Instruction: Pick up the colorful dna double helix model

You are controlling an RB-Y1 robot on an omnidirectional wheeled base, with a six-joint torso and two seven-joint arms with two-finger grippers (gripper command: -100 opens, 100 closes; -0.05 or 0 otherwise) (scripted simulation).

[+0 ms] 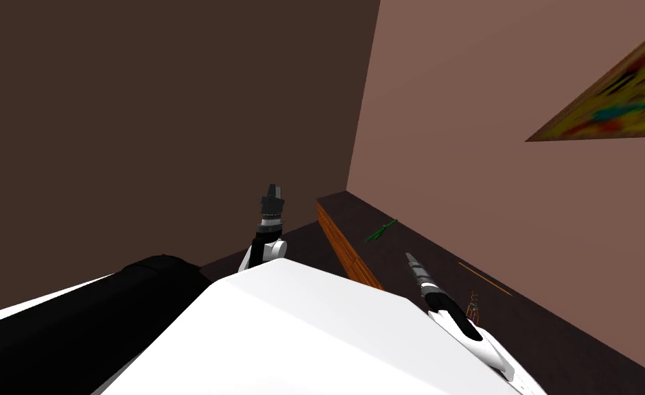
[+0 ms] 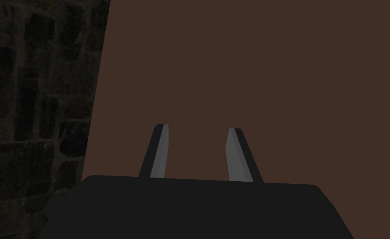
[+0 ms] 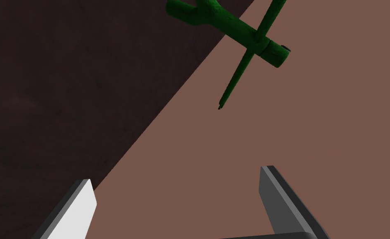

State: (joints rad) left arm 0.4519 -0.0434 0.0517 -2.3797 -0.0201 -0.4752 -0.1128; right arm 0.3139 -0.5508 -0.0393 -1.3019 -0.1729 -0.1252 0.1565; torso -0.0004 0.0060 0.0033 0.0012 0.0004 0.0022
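Observation:
A small multicoloured ladder-like model (image 1: 474, 306), which I take for the DNA helix, stands on the dark top of a low wooden cabinet (image 1: 345, 250). It is close beside my right forearm and partly hidden by it. My right gripper (image 1: 408, 256) reaches out over the cabinet top, past the model and towards the wall. In the right wrist view this gripper (image 3: 176, 176) is open and holds nothing, with a green cross-shaped object (image 3: 240, 35) ahead of it. My left gripper (image 1: 273, 187) is raised left of the cabinet, and it (image 2: 196, 128) is open and faces a brown wall.
The green object (image 1: 381, 231) lies further along the cabinet top, and a thin orange stick (image 1: 484, 279) lies near the wall. A colourful painting (image 1: 623, 96) hangs on the pinkish-brown wall above. The cabinet runs into the room's corner.

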